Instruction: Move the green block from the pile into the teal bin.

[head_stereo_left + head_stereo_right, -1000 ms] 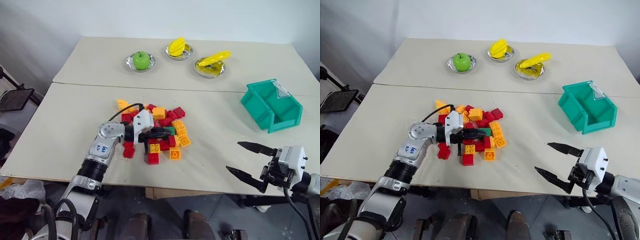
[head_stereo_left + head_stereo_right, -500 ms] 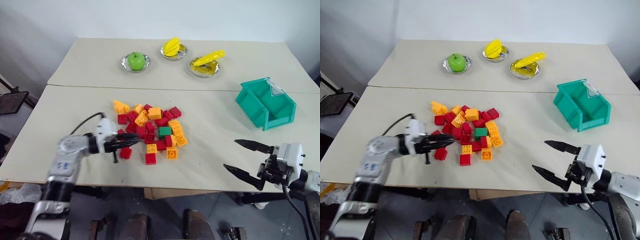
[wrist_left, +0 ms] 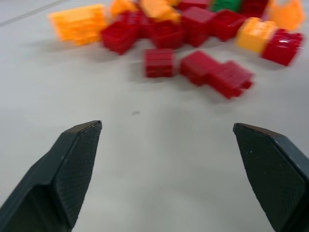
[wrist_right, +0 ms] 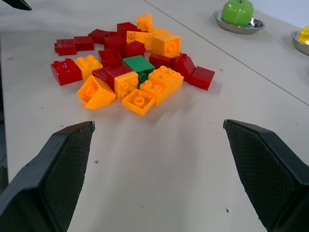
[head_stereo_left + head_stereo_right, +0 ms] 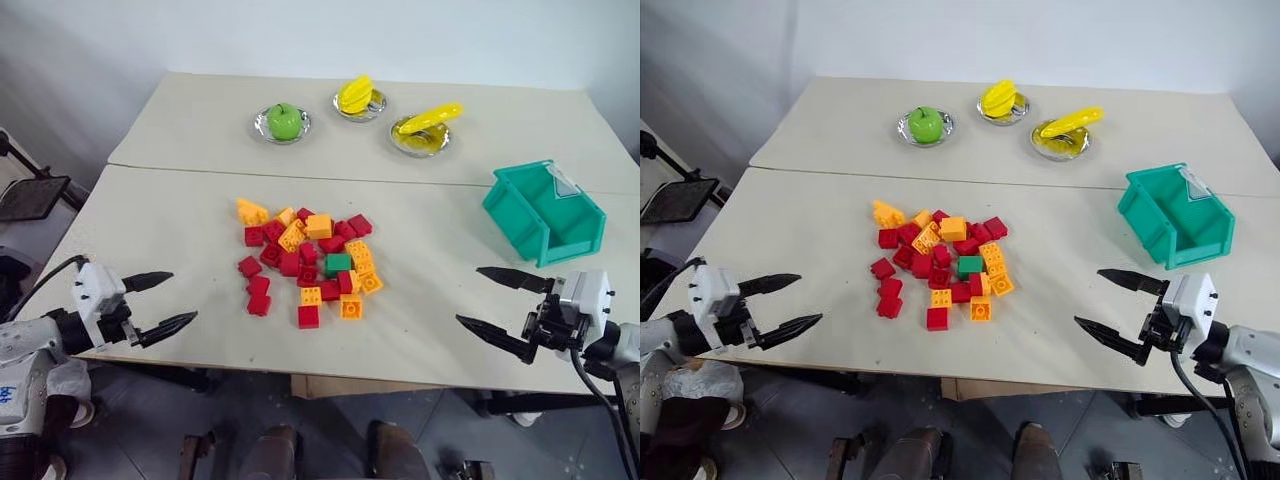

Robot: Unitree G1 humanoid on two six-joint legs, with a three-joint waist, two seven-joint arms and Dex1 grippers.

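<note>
Partly buried green block [image 5: 337, 264] amid pile [image 5: 305, 263]

Green block in the pile, teal bin apart

The green block [image 5: 337, 264] lay flat among the pile [image 5: 305, 262] of red, yellow and orange bricks — the teal bin [image 5: 544, 212] stood upright, well apart to the right.

green block [image 5: 337, 263]: solid green, sits in pile [image 5: 305, 262] of red, yellow and orange bricks. bin [image 5: 543, 212] at 3 o'clock of pile: teal. apple [image 5: 285, 120] at 12 o'clock: bright green, on silver dish [image 5: 264, 124]. table [image 5: 170, 230]: plain beige. Both grippers' fingers [image 5: 160, 281]: black.
</note>
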